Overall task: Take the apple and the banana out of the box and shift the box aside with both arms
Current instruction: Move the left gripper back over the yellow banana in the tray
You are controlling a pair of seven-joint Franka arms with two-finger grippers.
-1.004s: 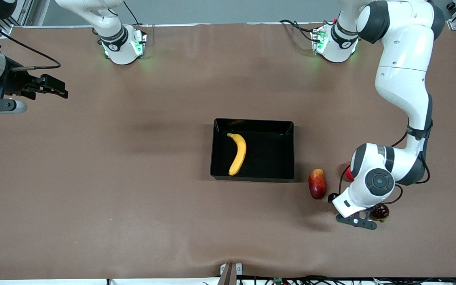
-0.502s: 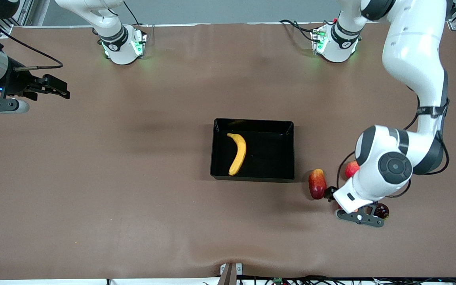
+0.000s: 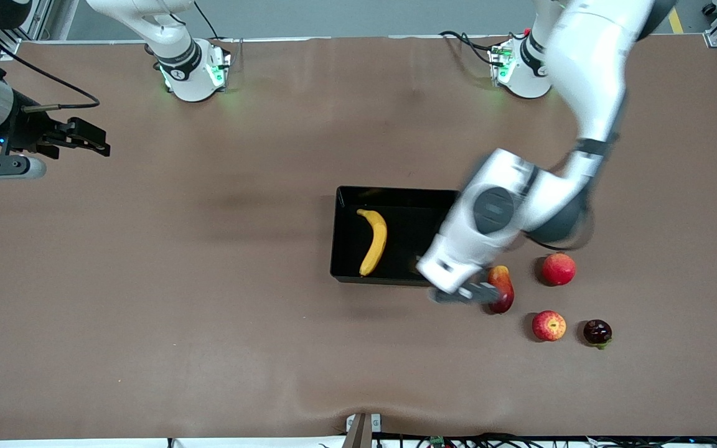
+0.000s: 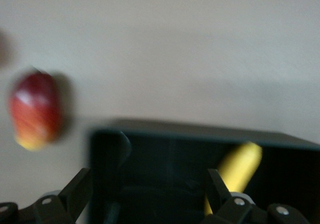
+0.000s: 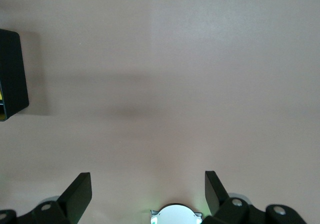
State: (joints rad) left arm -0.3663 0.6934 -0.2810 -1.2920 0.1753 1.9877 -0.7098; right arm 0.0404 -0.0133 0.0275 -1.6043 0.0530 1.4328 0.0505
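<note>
One banana [image 3: 374,241] lies in the black tray [image 3: 396,277] mid-table; one apple [image 3: 548,325] sits on the brown cloth [image 3: 209,311] (three other fruits nearby). Left gripper [image 4: 145,196] hangs spread, empty, over the tray's corner; right gripper [image 5: 148,191] waits, spread, over cloth.

Left arm [image 3: 489,230] is blurring, hiding the box [image 3: 358,196] corner and overlapping the mango-like fruit [image 3: 503,289]; box edge is cropping out in right wrist view.

Yellow banana [image 3: 373,241] lies in the black tray [image 3: 346,231]; streaked red apple [image 3: 548,325] sits apart – on the table.
</note>
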